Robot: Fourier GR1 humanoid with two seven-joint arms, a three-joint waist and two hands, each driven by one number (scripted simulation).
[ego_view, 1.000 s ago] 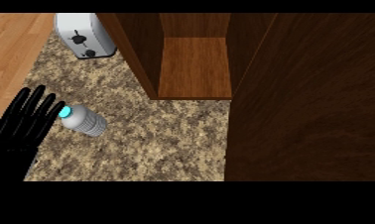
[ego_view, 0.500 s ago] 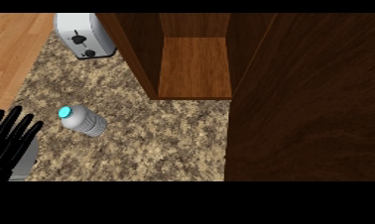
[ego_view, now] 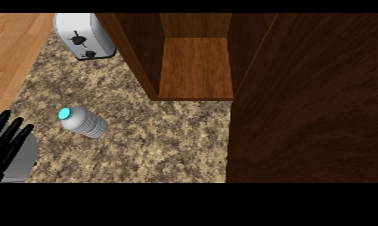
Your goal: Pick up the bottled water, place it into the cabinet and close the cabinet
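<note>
The water bottle (ego_view: 84, 122) stands upright on the speckled stone surface (ego_view: 162, 140), blue cap on top. The left hand (ego_view: 12, 140) shows at the left edge, just beside the bottle but not touching it. Its fingers are straight and spread, and it holds nothing. The open cabinet (ego_view: 196, 67) stands up and to the right, its wooden shelf bare. Its dark door (ego_view: 310, 105) fills the right side. A toaster (ego_view: 83, 35) sits at the top left. Bare stone lies between bottle and cabinet.
</note>
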